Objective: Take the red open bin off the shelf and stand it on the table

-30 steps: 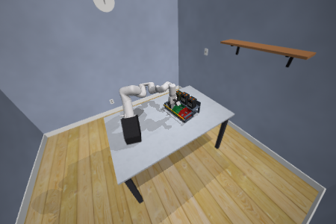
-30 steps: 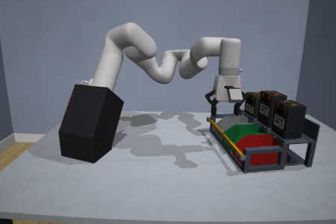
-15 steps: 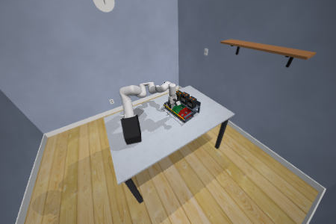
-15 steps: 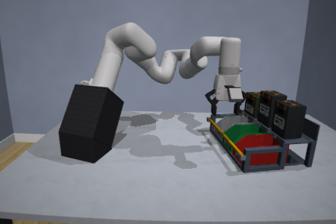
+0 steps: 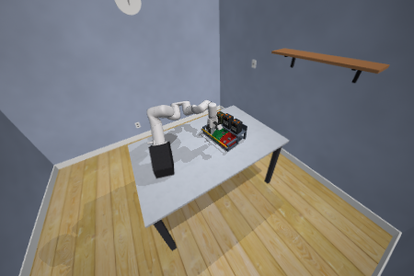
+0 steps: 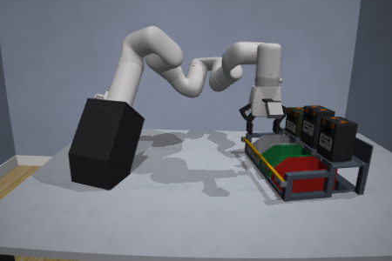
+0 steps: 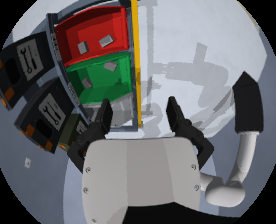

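Note:
The red open bin (image 5: pixel 227 141) (image 6: pixel 301 180) (image 7: pixel 89 31) stands in the lower front row of the dark grey shelf (image 6: pixel 328 184), at its near end in the exterior view. Two small grey parts lie in it in the wrist view. The green bin (image 6: pixel 279 155) (image 7: pixel 106 85) stands beside it, also with grey parts. A grey bin (image 6: pixel 266 144) (image 7: pixel 120 115) stands past the green one, partly hidden by a finger. My gripper (image 6: pixel 263 131) (image 7: pixel 139 104) is open and empty, pointing down above the far, grey-bin end of the shelf, away from the red bin.
A yellow bar (image 6: pixel 263 160) (image 7: pixel 137 60) runs along the shelf's front. Two black boxes (image 6: pixel 340 138) (image 7: pixel 46 115) and an olive box (image 6: pixel 294 121) (image 7: pixel 71 132) stand on the raised rear level. The shelf stands on the pale table (image 5: pixel 198 181) (image 6: pixel 152 219). A wooden wall shelf (image 5: pixel 327 59) hangs to the right.

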`<state>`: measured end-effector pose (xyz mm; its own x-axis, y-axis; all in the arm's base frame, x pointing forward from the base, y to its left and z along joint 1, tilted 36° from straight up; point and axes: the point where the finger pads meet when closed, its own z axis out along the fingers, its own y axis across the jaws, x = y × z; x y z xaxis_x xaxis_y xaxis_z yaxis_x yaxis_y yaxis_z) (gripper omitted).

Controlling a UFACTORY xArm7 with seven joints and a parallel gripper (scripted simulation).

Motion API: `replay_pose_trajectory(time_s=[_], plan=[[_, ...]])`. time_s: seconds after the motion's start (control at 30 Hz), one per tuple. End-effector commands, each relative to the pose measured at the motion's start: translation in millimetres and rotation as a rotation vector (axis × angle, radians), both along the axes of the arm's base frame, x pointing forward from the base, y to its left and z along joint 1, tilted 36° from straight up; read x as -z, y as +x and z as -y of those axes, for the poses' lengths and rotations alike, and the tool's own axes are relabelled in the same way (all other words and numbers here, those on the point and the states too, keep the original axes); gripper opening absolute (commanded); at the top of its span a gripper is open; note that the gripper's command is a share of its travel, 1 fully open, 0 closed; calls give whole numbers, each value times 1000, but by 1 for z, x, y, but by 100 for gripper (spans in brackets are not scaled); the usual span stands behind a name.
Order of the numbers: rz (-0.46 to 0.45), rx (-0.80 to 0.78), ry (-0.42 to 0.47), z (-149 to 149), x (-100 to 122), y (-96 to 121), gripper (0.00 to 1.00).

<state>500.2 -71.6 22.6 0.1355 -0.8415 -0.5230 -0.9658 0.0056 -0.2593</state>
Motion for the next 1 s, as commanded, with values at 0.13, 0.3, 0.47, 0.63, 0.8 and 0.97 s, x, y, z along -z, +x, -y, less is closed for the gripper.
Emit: replay_pose_trajectory(time_s=[0.13,0.3,0.47,0.63,0.8,0.97], plan=[[3,3,-2,2,-2,0,100],[3,3,-2,2,-2,0,100],[3,3,-2,2,-2,0,47],[3,3,-2,2,-2,0,47],[3,3,-2,2,-2,0,47],[3,3,-2,2,-2,0,47]])
